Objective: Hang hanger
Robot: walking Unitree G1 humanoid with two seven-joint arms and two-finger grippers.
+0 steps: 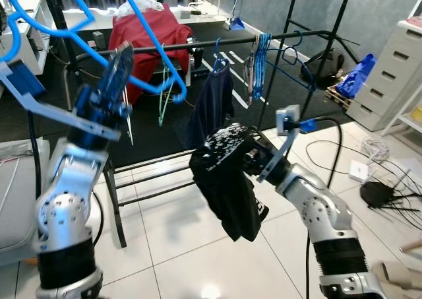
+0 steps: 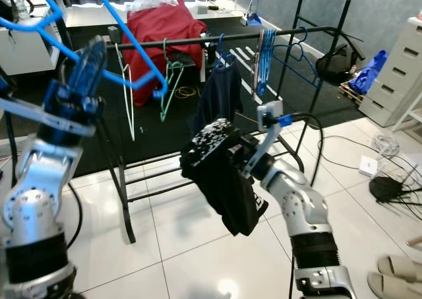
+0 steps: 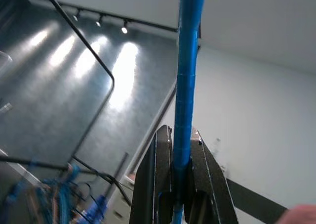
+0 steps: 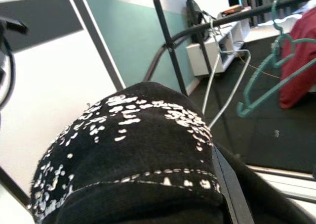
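Blue plastic clothes hanger is held high at the left of the scene, its thin bar pinched between the pressed-together black fingers of the left tool. Its hooked end is up at the top left, away from the black metal rail of the garment rack and, as far as I can judge, is not yet over it. The right tool is low at the centre, wrapped in a black garment with white speckles; whether its fingers are spread or closed I cannot tell. A dark navy garment and several blue hangers already hang on the rail. Hooking and releasing remain.
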